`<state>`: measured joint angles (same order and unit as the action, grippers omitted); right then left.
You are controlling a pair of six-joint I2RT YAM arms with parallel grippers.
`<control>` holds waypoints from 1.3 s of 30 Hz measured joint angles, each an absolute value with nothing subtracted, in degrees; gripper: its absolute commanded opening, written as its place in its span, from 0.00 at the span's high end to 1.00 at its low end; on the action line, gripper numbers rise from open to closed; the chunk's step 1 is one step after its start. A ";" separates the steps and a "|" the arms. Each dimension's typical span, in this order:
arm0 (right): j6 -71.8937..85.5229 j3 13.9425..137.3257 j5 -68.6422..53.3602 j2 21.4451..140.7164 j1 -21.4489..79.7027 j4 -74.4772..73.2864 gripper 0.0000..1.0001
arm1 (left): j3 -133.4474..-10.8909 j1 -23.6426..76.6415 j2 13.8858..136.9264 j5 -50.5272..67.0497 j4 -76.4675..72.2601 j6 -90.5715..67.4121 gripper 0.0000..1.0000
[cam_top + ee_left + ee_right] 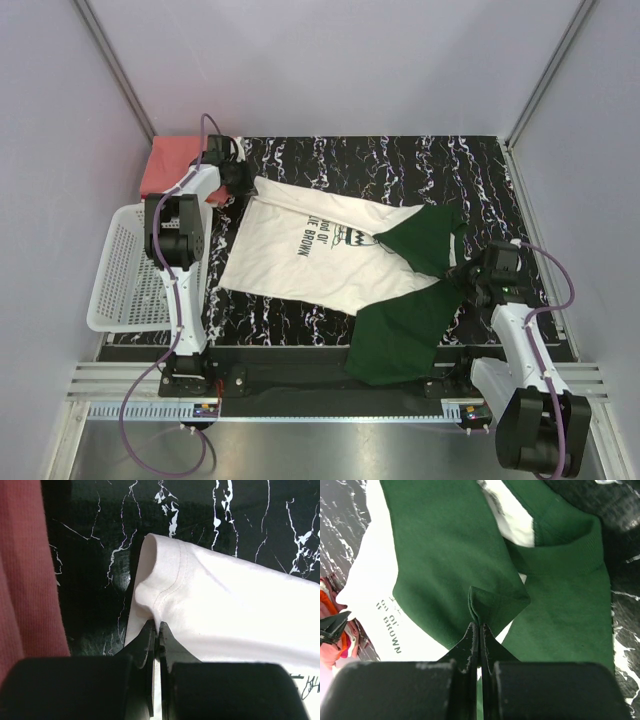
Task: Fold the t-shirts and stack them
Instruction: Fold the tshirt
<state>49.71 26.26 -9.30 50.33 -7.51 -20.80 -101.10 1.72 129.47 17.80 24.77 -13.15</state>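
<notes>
folding the white and green shirt (300,262) is the step in hand; judged from the layout, a fold is already made and is being set down. the shirt lies spread across the middle of the table (400,160) with its chest lettering facing up. green cloth is bunched toward 3 o'clock, and one green flap (395,345) drapes over the table edge at 6 o'clock.

the left gripper (232,182) sits at the shirt's 10 o'clock corner. its fingers are closed tight on a fold of the white hem (162,570), which rises out of the fingertips in the left wrist view. the right gripper (463,276) sits at the shirt's 3 o'clock side, its fingers pinched together on a peak of green cloth (492,597).

the red shirt (172,163) lies folded at the table's 10 o'clock corner, just beside the left gripper and apart from the white hem. the basket (118,270) stands at 9 o'clock, beside the table.

next move, as a judgement:
- open both grippers and let go of the held edge, which already lies over the body.
- hold the cloth taut between the two grips until they open.
- watch the flap at 6 o'clock; it may drag.
- release only once the edges line up.
</notes>
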 measured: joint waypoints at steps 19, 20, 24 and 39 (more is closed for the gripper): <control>51.09 21.89 -11.94 46.17 -6.85 -23.38 0.71 | -100.09 2.72 128.44 14.85 25.15 -13.93 0.77; 50.89 21.89 -12.03 45.76 -6.85 -23.94 0.69 | -99.92 2.74 127.90 14.85 25.43 -14.22 0.75; 50.28 22.72 -12.14 42.37 -6.85 -27.79 0.65 | -99.81 2.74 124.44 15.68 26.24 -15.99 0.69; 38.74 47.13 -11.64 74.78 -7.55 -23.44 0.56 | -99.94 7.68 117.60 18.81 25.87 -20.88 0.65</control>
<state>38.74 47.13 -11.64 74.78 -7.55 -23.44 -99.94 7.68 117.60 18.81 25.87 -20.88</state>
